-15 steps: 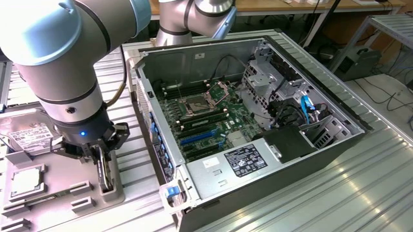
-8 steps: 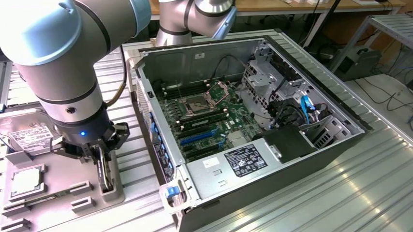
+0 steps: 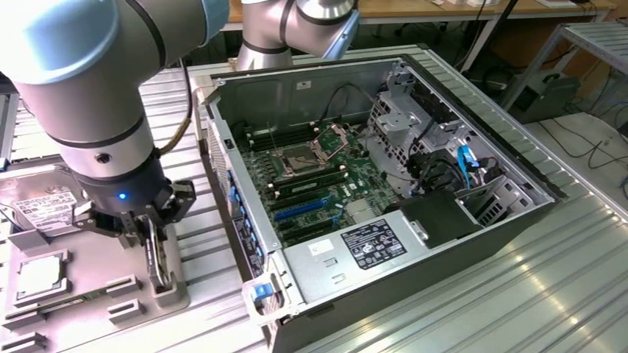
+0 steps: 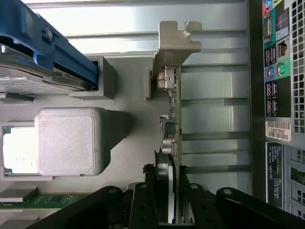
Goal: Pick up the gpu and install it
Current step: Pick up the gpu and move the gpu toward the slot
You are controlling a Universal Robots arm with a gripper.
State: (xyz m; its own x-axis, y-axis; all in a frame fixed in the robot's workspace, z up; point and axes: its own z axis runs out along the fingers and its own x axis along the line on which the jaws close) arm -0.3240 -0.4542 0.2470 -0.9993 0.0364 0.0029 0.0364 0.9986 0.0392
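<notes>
The gpu [image 3: 157,268] stands on edge in a grey slotted holder [image 3: 169,293] on the parts tray, at the exterior view's left of the computer case. In the wrist view the gpu [image 4: 174,119] shows edge-on: a thin green board with a silver end bracket [image 4: 176,43] at its far end. My gripper [image 3: 147,239] has come straight down over it. Its black fingers [image 4: 140,202] sit on either side of the card's near end and press against both faces. The gripper [image 4: 167,205] is shut on the card, which rests in the holder.
The open computer case [image 3: 510,165] lies close by at the exterior view's right, with the motherboard and its blue slots [image 3: 299,209] exposed. Its rear port panel [image 4: 279,71] is beside the card. The tray also carries a hard drive [image 3: 44,206], a CPU chip [image 3: 40,276] and a grey block [image 4: 71,140].
</notes>
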